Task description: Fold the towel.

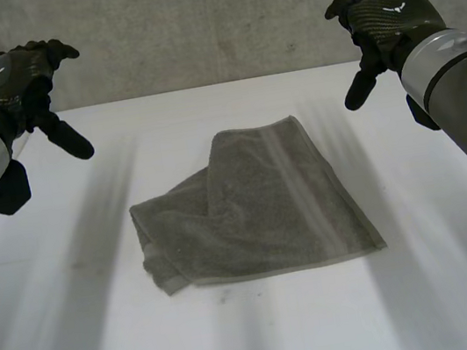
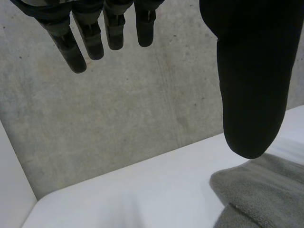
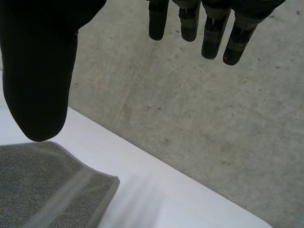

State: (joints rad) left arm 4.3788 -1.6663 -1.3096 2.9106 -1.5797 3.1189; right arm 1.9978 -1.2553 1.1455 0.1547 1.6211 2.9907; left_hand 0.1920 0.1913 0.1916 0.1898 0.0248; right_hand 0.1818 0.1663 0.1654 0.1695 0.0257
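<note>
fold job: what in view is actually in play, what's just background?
In play: towel, rumpled, partly folded over; left hand, open, raised clear of it; right hand, open, raised clear of it.
Background: white table; concrete wall behind it.

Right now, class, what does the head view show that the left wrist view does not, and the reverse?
Head view, not left wrist: the whole towel, rumpled at its left side, and the right robot hand, raised and open to its right. Left wrist, not head: the palm side of the left robot hand, with relaxed fingers and thumb apart, holding nothing. Both: that hand, the towel, the white table and the grey wall.
</note>
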